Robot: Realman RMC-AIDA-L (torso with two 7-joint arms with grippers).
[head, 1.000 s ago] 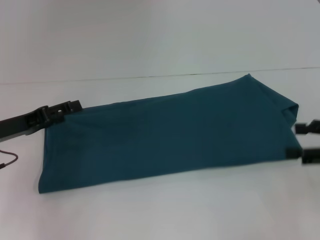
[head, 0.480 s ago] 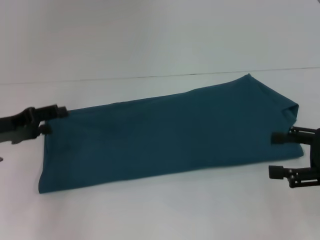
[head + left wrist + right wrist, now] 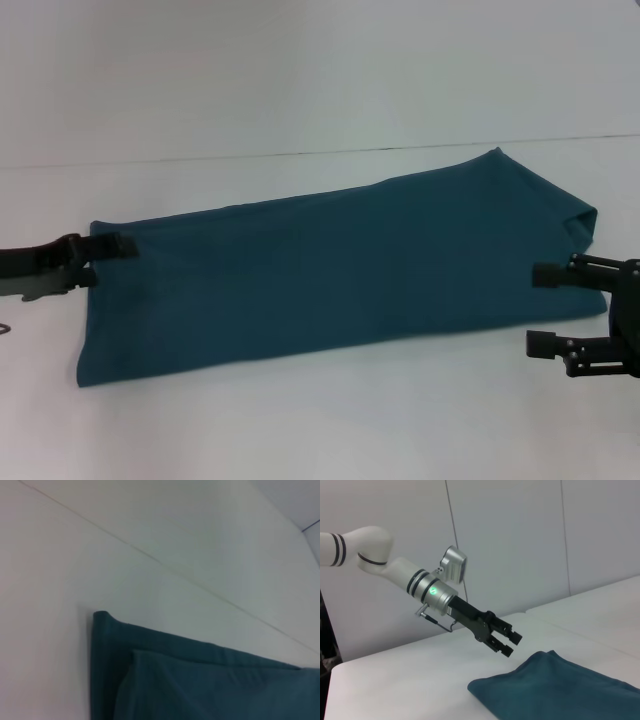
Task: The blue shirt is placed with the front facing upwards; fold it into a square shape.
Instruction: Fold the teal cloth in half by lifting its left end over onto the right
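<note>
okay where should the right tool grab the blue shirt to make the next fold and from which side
Probably the two corners of the short edge at the blue shirt's right end, coming in from the right. It lies as a long flat band, and the right tool waits open just off that edge; the left tool is open at the other end.

- The blue shirt (image 3: 330, 270), folded into a long band, lies slantwise across the white table (image 3: 320, 420) and takes up its middle.
- My left gripper (image 3: 105, 258) hangs at the band's left end with its jaws parted, just off the cloth edge.
- My right gripper (image 3: 545, 308) sits at the right end, jaws spread, just beside the fold.
- Bare tabletop runs in front of the shirt and behind it, up to the wall (image 3: 320, 70).
</note>
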